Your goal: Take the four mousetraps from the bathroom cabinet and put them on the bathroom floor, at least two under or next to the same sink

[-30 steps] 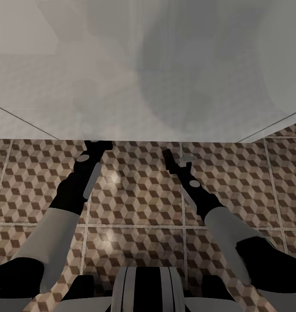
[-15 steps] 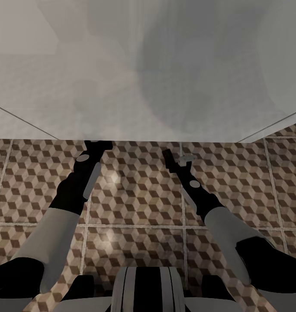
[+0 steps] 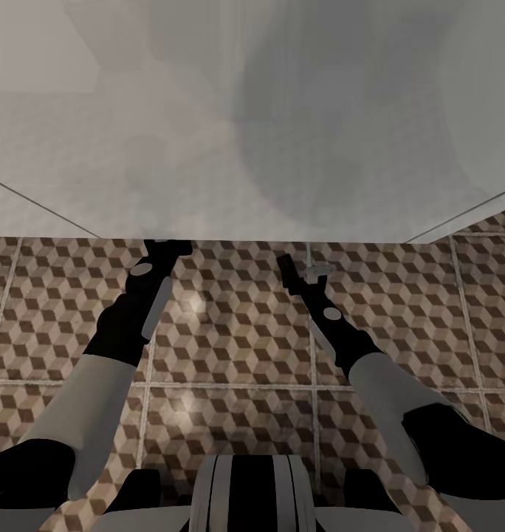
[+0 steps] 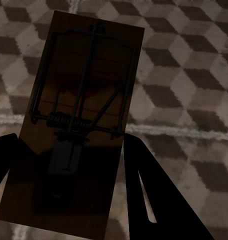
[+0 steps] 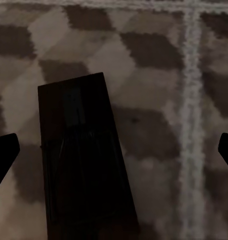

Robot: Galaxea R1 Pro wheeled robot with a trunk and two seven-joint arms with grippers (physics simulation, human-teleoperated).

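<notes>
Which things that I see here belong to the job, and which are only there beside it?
Part of the job:
- mousetrap between the left jaws
- second mousetrap on the tiles, between the wide-apart right jaws
- bathroom floor with the cube pattern
- left gripper and right gripper

Only there beside it:
- pale grey surface above the floor, too blurred to name

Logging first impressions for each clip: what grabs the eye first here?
The cube-patterned bathroom floor, with both dark grippers reaching down toward it under a big pale grey overhang. In the left wrist view a mousetrap lies between the left gripper fingers, wire spring plain. The right wrist view shows another dark mousetrap on the tiles between the open right gripper fingertips.
</notes>
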